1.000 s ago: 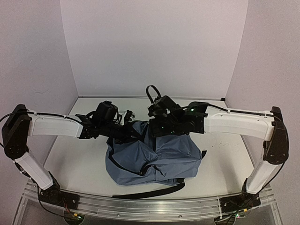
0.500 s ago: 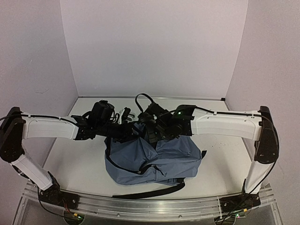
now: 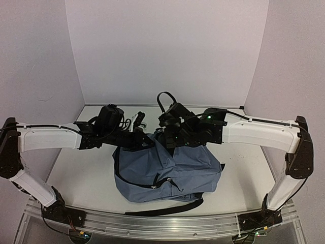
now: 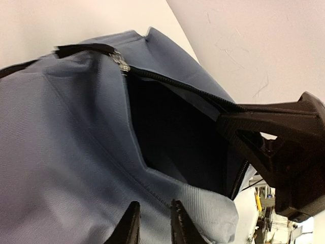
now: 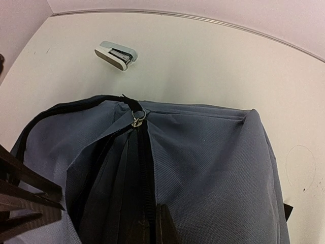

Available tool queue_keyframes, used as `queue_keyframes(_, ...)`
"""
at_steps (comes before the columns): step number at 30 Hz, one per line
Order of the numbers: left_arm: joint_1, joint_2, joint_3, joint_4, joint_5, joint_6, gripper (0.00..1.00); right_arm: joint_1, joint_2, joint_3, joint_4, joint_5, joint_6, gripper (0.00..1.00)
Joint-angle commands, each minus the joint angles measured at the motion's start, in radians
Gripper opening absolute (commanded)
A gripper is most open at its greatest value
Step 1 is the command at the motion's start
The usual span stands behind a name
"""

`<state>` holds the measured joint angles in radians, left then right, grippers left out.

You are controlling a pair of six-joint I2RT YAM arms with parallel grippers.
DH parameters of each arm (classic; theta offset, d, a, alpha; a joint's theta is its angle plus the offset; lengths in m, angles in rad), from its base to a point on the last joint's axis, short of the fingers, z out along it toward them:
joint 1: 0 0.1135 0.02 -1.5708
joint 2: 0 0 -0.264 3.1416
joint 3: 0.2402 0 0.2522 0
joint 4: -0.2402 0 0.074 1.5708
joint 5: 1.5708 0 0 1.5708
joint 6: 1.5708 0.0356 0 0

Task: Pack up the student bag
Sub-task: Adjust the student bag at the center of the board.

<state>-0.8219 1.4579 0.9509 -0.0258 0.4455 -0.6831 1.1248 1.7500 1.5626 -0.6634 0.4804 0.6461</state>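
Note:
The student bag, slate-blue with black straps, stands in the middle of the table with its top zipper undone and its dark inside showing. My left gripper is open at the left rim of the opening, its fingers narrowly apart. On the right side, my right gripper is shut on the black zipper edge just below the zipper pull. Only the right gripper holds the rim.
A white stapler lies on the table behind the bag, near the back left. A black strap trails along the front of the bag. A carry loop sticks up by the right wrist. Walls close the table on three sides.
The right gripper dipped toward the bag's opening, shut on the zipper edge and rose again. The left gripper opened. The bag's top now stands higher.

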Motion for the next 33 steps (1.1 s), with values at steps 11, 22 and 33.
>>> queue_keyframes(11, -0.082, 0.195, 0.095, 0.296, 0.051, -0.090, 0.13, 0.006, -0.067, -0.038, 0.104, 0.033, 0.049, 0.00)
queue_keyframes(22, -0.087, 0.255, 0.094, 0.345, 0.003, -0.109, 0.11, 0.005, -0.072, -0.054, 0.114, 0.050, 0.068, 0.00)
queue_keyframes(33, -0.095, 0.364, 0.061, 0.098, -0.100, -0.211, 0.04, 0.006, -0.188, -0.123, 0.179, 0.073, 0.066, 0.00)
